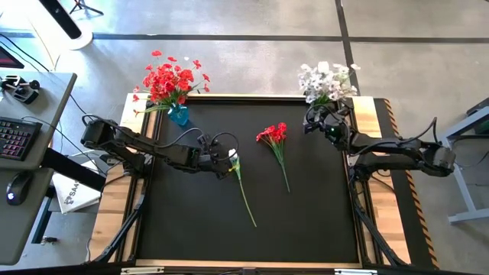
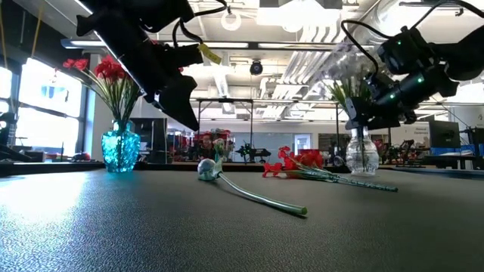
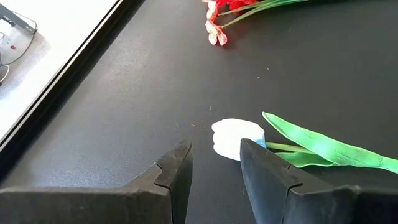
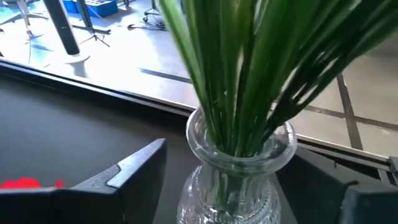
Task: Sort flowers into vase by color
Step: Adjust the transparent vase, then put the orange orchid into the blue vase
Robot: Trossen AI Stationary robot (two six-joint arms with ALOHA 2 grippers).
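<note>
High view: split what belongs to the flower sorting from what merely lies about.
Job: blue glass vase of red flowers; clear glass vase of white flowers; loose white flower; loose red flower bunch; left gripper; right gripper.

Lying about: black keyboard; black mouse.

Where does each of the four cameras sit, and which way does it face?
High: overhead, straight down; both arms, black table.
Low: table height, looking across; both arms overhead.
Left wrist: down past the open left claw at the white flower.
Right wrist: past the open right claw at the clear vase.
Shared: high and low both show the red flower lying flat.
</note>
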